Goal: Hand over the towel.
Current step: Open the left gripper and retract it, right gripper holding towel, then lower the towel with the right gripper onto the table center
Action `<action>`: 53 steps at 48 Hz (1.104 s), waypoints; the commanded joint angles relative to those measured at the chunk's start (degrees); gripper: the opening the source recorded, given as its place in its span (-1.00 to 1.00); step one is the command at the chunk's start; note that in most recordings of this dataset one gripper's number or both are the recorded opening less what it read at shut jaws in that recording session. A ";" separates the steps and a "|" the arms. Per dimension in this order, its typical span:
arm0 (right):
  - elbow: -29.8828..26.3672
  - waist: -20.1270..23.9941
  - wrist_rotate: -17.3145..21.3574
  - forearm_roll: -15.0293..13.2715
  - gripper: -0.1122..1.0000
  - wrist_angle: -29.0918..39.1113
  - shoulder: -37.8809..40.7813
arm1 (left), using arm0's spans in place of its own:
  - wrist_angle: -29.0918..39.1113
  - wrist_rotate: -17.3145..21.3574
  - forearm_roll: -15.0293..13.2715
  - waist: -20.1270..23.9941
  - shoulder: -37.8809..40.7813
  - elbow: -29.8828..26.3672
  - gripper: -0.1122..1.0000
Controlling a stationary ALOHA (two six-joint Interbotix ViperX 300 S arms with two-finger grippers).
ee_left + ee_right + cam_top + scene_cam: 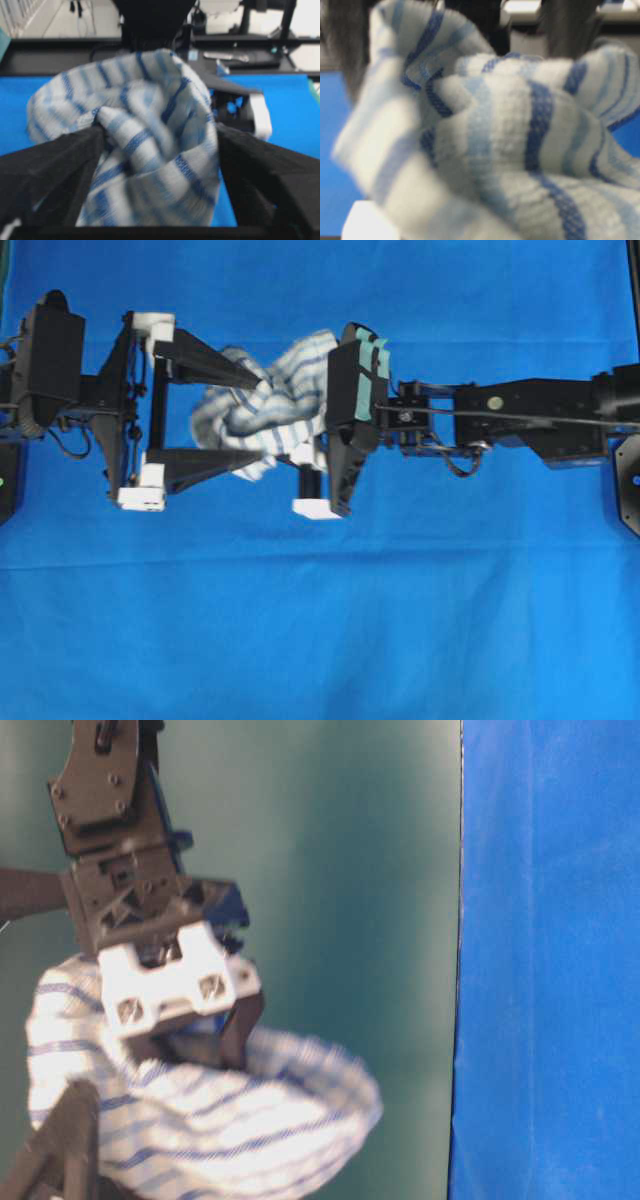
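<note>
My right gripper (318,462) clamps the striped towel (262,410) above mid-desk so my left gripper (250,420), jaws spread wide, can let go.

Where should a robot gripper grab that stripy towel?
Probably the bunched end of the towel facing the right gripper, coming in level from the right. That is where this gripper is shut on it. The cloth hangs above the blue cloth, and the left gripper stands open around its other end.
</note>
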 commanded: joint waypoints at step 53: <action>12.39 -3.69 -0.35 -0.35 -0.70 21.18 -12.83 | 11.69 -0.09 -0.18 0.18 -18.63 8.70 0.87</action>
